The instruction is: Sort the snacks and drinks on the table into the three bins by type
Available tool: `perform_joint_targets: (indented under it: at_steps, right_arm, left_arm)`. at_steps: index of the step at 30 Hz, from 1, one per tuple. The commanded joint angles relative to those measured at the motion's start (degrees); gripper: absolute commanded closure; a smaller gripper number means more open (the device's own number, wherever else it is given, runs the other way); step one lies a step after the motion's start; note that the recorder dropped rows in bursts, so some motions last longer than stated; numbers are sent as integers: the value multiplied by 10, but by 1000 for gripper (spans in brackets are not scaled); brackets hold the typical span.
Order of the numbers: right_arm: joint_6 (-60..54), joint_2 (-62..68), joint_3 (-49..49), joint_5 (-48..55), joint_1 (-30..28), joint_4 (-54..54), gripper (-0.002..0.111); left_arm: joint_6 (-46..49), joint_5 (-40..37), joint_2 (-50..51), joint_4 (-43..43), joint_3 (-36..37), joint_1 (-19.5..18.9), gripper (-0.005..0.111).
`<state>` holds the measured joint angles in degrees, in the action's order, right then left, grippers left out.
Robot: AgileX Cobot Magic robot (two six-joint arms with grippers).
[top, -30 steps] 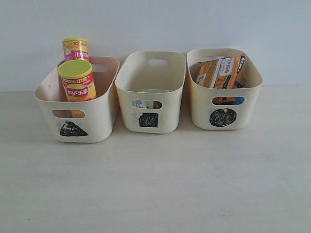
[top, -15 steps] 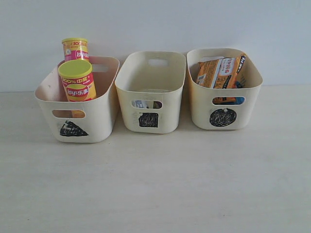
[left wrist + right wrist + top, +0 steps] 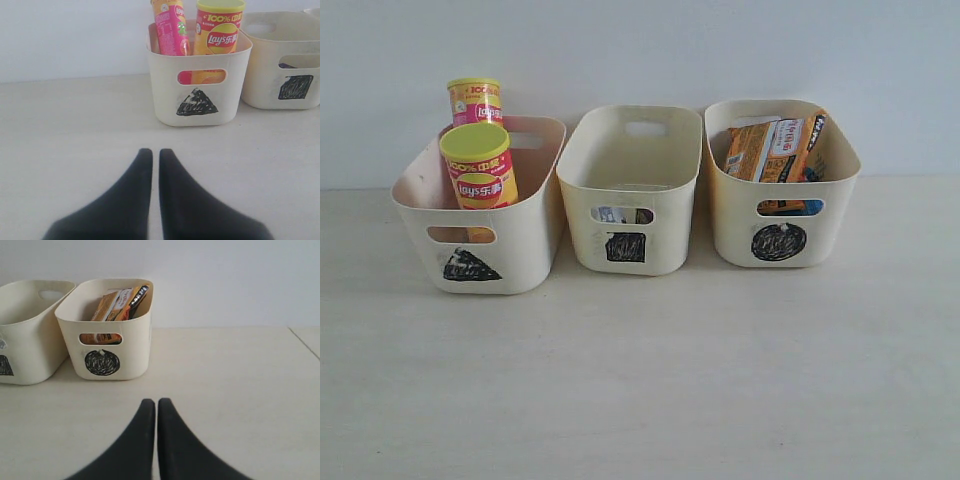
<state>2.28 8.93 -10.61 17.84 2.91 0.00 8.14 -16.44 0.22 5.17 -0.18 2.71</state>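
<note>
Three cream bins stand in a row on the beige table point(image 3: 640, 380). The triangle bin point(image 3: 480, 235) on the left holds the pink chip tube point(image 3: 474, 99) and the orange-yellow tube point(image 3: 478, 165). Through the handle slot of the square bin point(image 3: 630, 190) a bit of a carton point(image 3: 612, 215) shows. In the circle bin point(image 3: 780, 185) stands the orange packet point(image 3: 772, 148), with a blue bit point(image 3: 812, 207) behind its slot. Neither gripper appears in the exterior view. My left gripper point(image 3: 156, 152) is shut and empty, short of the triangle bin point(image 3: 200, 85). My right gripper point(image 3: 156, 402) is shut and empty before the circle bin point(image 3: 107, 335).
A pale wall rises right behind the bins. In the right wrist view a table seam or edge point(image 3: 304, 342) runs at the far right. Bare table lies between both grippers and the bins.
</note>
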Motion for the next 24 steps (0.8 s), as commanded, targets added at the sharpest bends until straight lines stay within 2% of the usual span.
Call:
perform_joint_targets:
  at_steps: [1,7,13,24]
  right_arm:
    - [38,-53,55,-21,-1,-5,108]
    - [47,-89,106,-21,-1,-5,108]
    - [-9,-89,106,9,1,-5,108]
    - [-29,-89,106,25,1,-4,108]
  left_arm:
    - [-4,1,-2,0,2,-2,102]
    - [-4,1,-2,0,2,-2,102]
    - [-4,1,-2,0,2,-2,102]
    - [-4,1,-2,0,2,-2,102]
